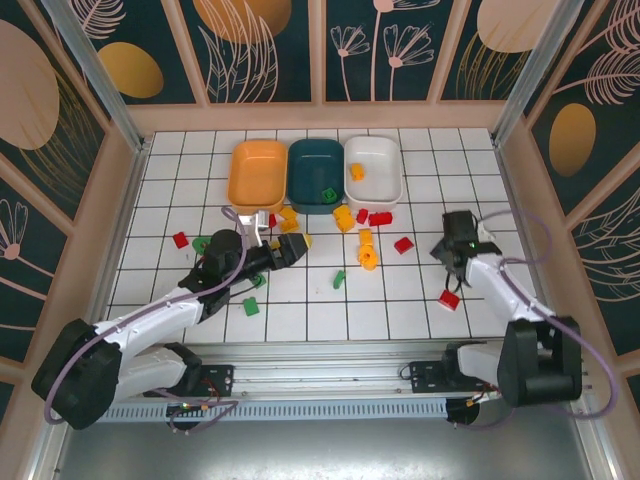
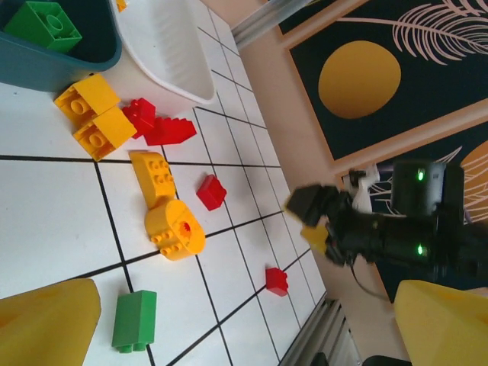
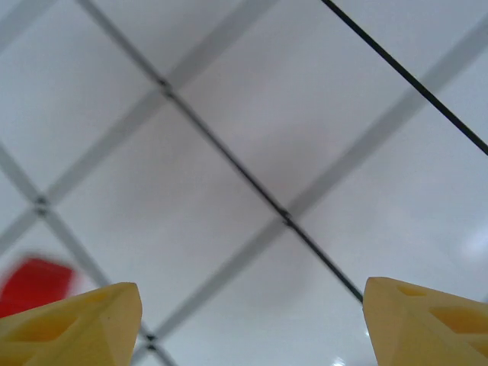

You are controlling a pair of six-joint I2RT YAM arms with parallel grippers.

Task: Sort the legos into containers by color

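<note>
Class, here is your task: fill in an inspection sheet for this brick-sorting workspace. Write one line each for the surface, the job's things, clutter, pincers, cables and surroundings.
Surface: white tiled table with dark grid lines.
Job's things: orange tray looks empty; teal tray holds a green brick; white tray holds a yellow brick; red, green and yellow loose bricks lie on the tiles.
Clutter: nothing seen.
Pincers: left pincer open, near the loose bricks; right pincer open, nothing between its fingers, a red brick close by.
Cables: pale cables loop along both arms.
Surroundings: dark leaf-print wall panels in wooden frames.
</note>
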